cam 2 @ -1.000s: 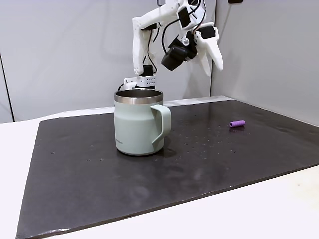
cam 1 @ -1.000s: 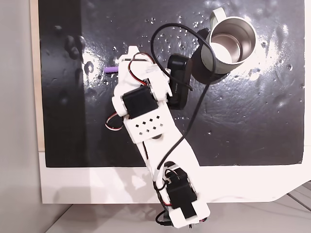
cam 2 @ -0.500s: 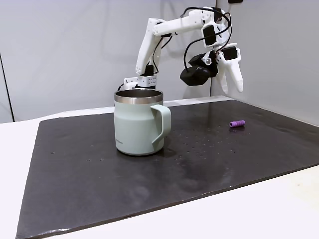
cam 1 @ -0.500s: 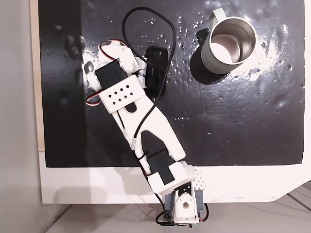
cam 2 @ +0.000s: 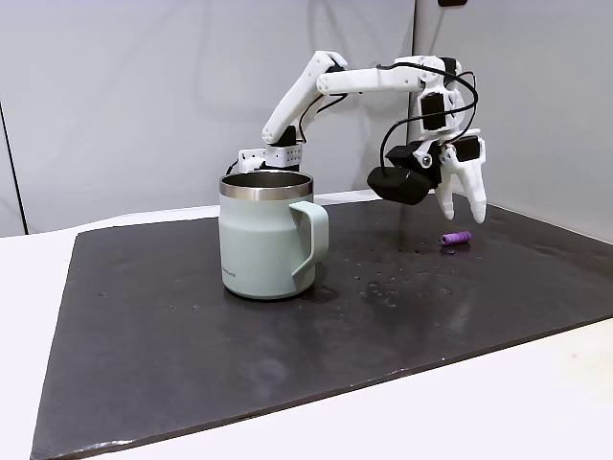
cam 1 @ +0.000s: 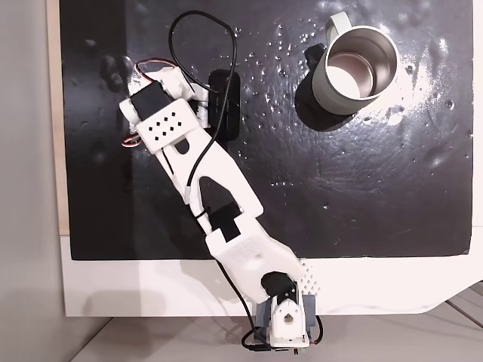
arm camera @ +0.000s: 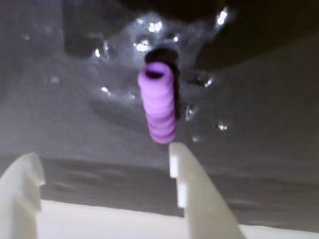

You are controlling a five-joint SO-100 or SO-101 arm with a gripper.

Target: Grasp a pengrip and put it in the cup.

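Where white fingers [arm camera: 192, 189] part, ribbed purple pengrip [arm camera: 157, 102] on glossy black mat [arm camera: 259, 124].

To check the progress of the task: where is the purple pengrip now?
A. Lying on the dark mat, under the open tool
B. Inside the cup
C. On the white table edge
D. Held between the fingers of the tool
A: the pengrip lies on the mat, ungrasped, with the open tool just above it.

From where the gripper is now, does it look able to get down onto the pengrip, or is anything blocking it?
Probably yes. The gripper hangs open just above the pengrip, which lies alone on the black mat. In the wrist view the pengrip sits just ahead of the fingertips, nothing between. The cup stands well aside.
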